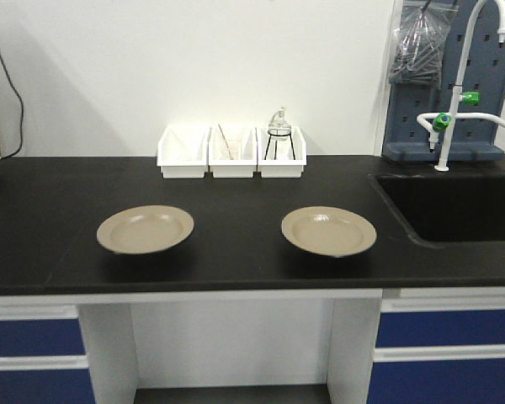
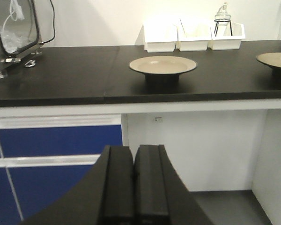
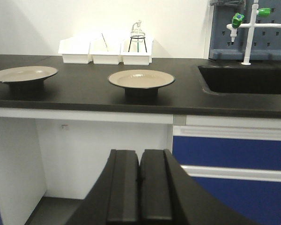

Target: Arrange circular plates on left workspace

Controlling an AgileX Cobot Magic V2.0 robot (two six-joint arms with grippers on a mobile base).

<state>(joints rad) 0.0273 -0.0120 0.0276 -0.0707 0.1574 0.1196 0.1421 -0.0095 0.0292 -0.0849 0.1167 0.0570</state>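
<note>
Left hand [image 2: 133,157] and right hand [image 3: 140,158] hang below the surface [image 1: 236,189], both pinched closed and empty. Left plate [image 1: 145,228] sits left of centre. Right plate [image 1: 328,231], nearer the sink [image 1: 454,206], probably still needs moving.

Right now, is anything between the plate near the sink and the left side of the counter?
Only the other plate, already sitting further left. The countertop between it and the sink-side plate is bare, and the white bins stand at the back wall, off that line.
</note>
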